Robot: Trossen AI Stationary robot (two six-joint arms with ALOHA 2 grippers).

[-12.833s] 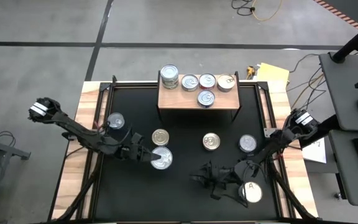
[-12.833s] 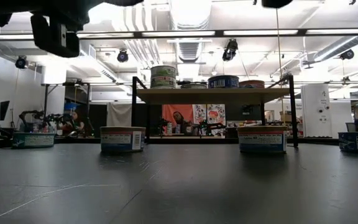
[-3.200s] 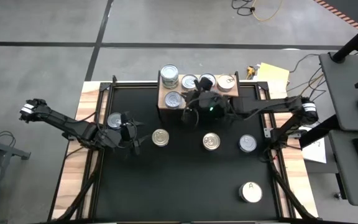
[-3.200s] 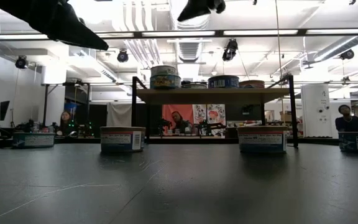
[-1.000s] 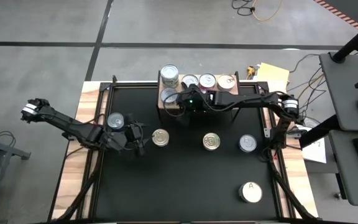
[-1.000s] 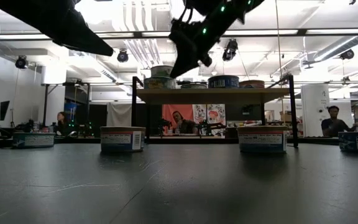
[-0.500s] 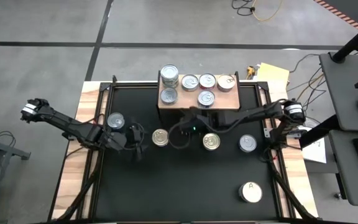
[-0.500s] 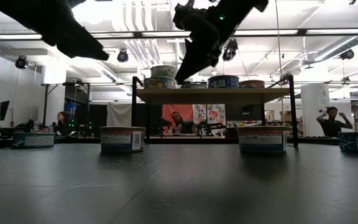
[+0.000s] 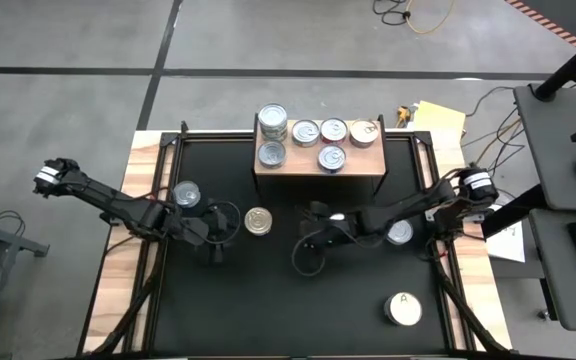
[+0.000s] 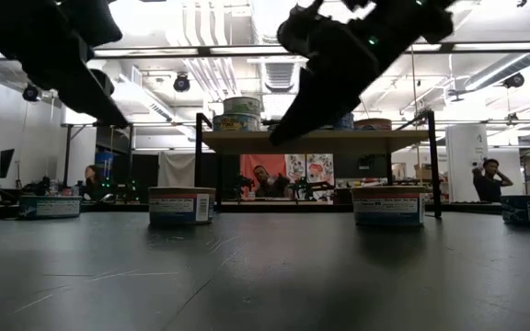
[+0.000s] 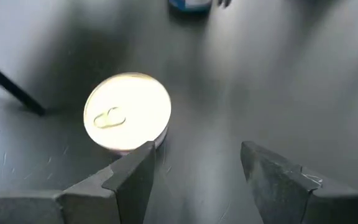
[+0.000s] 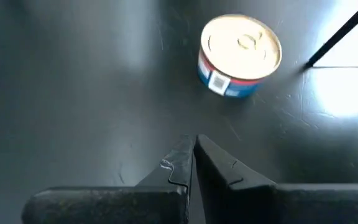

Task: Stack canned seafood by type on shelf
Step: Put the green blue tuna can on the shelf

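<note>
Now the left hand (image 9: 220, 222), fingers spread and empty, hovers at nine o'clock of the gold-topped round tin (image 9: 258, 221) on the black worktop (image 9: 268, 300) (right hand (image 9: 306, 250) pinched shut). Next: close on it, then carry it to the light wooden shelf (image 9: 358, 163).

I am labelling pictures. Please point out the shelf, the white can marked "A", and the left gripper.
shelf (image 9: 366, 165), high view, bare wooden board.
white can marked "A" (image 9: 403, 308), high view, lid.
left gripper (image 11: 197, 163), left wrist view, gap between fingertips.

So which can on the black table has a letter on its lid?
The white-topped can near the table's front right corner. Its lid shows an "A", and it sits alone, away from both arms. The other cans' lids show no letter.
</note>
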